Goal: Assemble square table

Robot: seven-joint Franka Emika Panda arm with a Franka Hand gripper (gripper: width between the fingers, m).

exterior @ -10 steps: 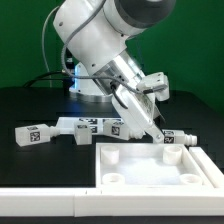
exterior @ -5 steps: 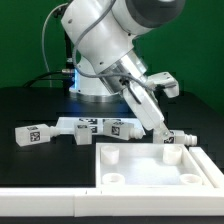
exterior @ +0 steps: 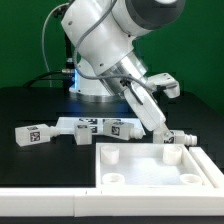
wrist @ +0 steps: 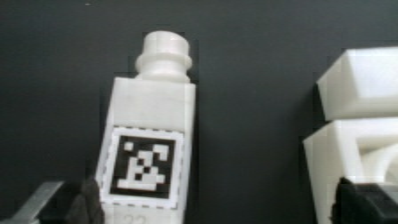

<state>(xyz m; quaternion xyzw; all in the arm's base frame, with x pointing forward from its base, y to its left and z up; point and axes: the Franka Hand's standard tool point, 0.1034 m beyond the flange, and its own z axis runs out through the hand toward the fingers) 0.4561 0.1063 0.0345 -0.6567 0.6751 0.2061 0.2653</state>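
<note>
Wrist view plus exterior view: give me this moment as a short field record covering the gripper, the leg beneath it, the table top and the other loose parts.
gripper: open, one finger on each side of a leg, not closed on it
leg under gripper: lying flat on the black table, tag up, beside a corner of the table top
table top: flat, rim up, no leg standing in it
other legs: lying loose in a row toward the exterior view's left
held: nothing
</note>
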